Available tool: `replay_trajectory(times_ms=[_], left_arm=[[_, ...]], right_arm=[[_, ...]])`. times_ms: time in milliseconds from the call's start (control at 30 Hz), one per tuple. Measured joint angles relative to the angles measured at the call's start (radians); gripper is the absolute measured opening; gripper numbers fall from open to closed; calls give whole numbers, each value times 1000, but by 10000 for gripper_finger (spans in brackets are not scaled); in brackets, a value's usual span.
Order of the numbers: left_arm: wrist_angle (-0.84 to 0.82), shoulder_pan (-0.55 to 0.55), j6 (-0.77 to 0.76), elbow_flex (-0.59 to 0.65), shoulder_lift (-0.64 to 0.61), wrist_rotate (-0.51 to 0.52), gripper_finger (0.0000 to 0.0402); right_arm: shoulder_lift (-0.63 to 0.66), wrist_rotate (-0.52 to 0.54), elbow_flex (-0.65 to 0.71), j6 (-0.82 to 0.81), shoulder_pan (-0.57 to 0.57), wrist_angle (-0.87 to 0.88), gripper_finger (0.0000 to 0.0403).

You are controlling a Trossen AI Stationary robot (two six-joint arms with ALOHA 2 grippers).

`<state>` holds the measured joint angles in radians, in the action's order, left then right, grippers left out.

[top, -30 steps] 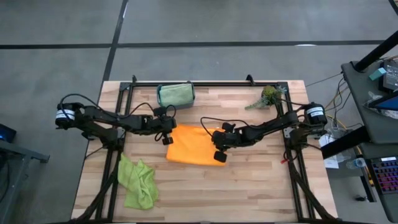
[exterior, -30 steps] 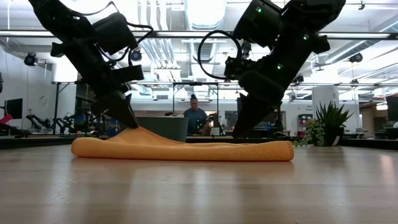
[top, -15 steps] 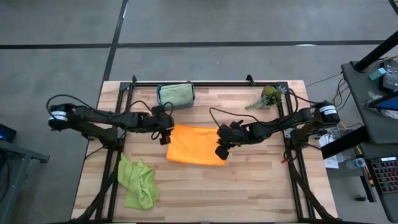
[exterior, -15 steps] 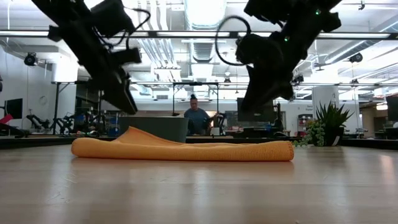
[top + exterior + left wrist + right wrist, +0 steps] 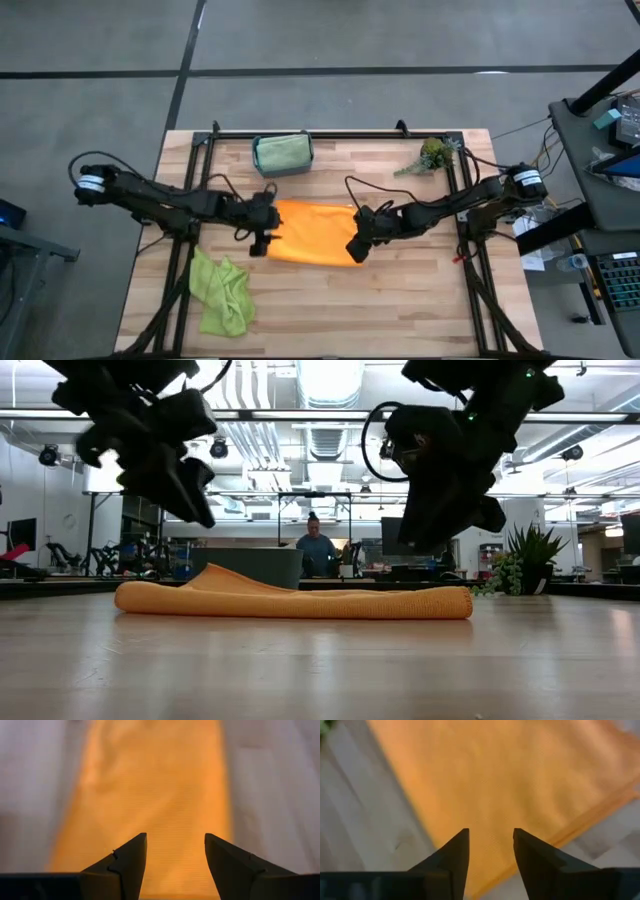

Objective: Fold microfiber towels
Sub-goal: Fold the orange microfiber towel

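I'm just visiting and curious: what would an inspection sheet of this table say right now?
Surface: wooden table, black frame rails.
Job's things: orange towel folded flat at centre; lime green towel crumpled at the near left; sage green towel in the teal bin.
Clutter: plant sprig, far right.
Grippers: left gripper and right gripper open, empty, above the orange towel.
Cables: loops on both arms.
Surroundings: person seated behind.

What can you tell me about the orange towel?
The orange towel is a soft, finely woven cloth, folded into a flat rectangle near the middle of the wooden table. From table height it looks like a low pad with a small hump toward one end. The left gripper and right gripper are over its two ends, both open, neither holding it.
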<state>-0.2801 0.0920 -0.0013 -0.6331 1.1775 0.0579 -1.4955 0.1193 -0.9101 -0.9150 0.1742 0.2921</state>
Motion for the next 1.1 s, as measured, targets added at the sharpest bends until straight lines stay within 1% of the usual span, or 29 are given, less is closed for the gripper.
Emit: replay_trajectory(times_ms=[67,133,300,400,533,633,700,833,933,1100], left_arm=[[2,39,-19,0,30,-16,185],[2,75,-37,1,65,-21,185],[43,122,-76,1,150,-21,179],[62,145,-97,1,199,-22,156],[63,169,-136,1,251,-21,108],[68,187,-172,1,295,-23,67],[102,195,-176,0,326,-26,42],[215,197,-165,-2,367,-73,6],[263,196,-125,-1,369,-75,6],[254,193,-100,-2,342,-72,12]], right_arm=[[-10,-4,7,-1,28,-19,142],[-29,-4,10,-1,55,-45,132],[-109,59,10,-1,120,-106,84],[-151,64,10,-2,147,-132,50],[-187,65,11,-9,181,-126,15],[-189,67,10,-9,206,-99,10],[-183,68,8,-13,216,-54,9],[-163,69,6,-55,219,106,9],[-142,71,6,-63,210,199,9],[-77,54,15,-36,198,249,9]])
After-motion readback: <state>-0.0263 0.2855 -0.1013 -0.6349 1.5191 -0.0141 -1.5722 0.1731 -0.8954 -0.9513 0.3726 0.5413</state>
